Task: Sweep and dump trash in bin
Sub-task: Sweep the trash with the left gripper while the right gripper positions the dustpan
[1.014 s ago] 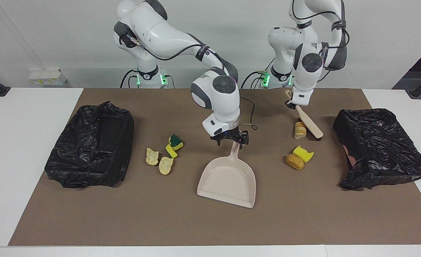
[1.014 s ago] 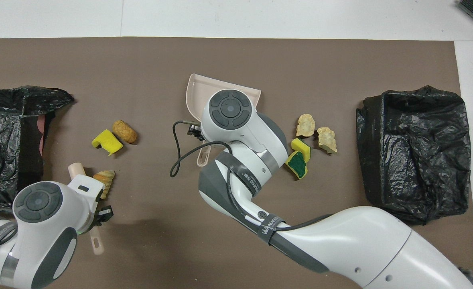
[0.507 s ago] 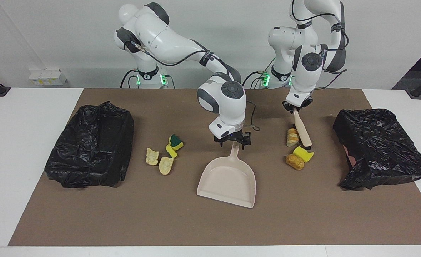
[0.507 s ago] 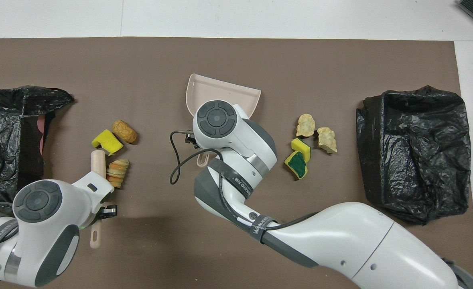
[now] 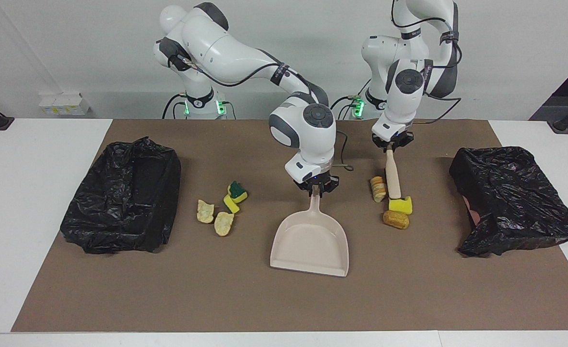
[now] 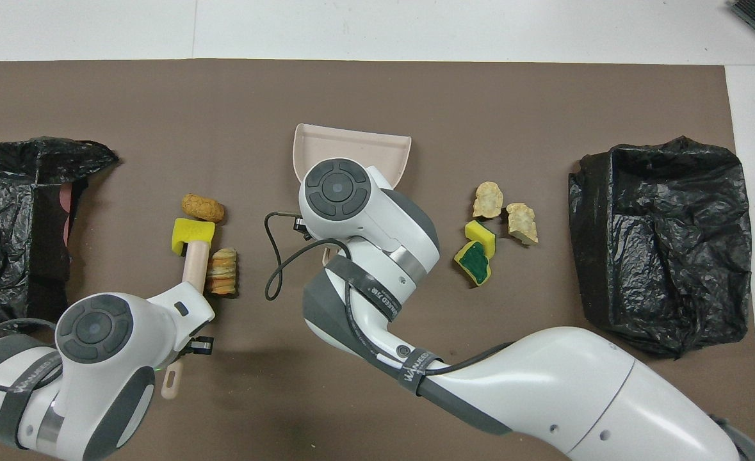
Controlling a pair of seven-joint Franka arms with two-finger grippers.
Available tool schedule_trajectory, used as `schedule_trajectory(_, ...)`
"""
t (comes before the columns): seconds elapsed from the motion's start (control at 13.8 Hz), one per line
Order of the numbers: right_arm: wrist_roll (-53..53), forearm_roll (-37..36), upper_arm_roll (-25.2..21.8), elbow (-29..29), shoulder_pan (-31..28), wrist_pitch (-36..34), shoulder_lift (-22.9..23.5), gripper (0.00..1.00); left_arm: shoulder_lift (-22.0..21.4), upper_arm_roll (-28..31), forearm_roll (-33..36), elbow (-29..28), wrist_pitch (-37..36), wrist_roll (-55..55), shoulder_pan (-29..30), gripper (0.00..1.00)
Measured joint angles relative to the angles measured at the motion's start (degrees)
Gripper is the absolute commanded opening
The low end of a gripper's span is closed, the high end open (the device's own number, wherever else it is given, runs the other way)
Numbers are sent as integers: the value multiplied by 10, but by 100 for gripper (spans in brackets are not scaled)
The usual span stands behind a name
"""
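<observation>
Both arms (image 5: 235,53) have smooth white glossy shells with dark grey bands at the joints. Each wrist ends in a round dark grey cap (image 5: 317,114) with a pattern of raised segments around a centre disc. A thin black cable (image 5: 245,77) runs along the outside of each arm and hangs in a loop near the wrist. A dark strap (image 6: 415,371) with pale lettering goes around the forearm. Small green lights (image 5: 221,107) glow at the two bases. Under each white wrist block sits a small black gripper (image 5: 318,187).
</observation>
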Motion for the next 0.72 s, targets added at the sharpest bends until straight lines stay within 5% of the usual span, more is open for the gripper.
schedule_trajectory(0.36, -292, 41, 42, -20, -108, -101, -96, 0, 9, 3, -20, 41, -1, 0, -29, 0)
schedule_trajectory(0.72, -669, 134, -5, -80, -146, -224, -199, 0, 9, 9, -13, 107, -49, 36, 8, 0)
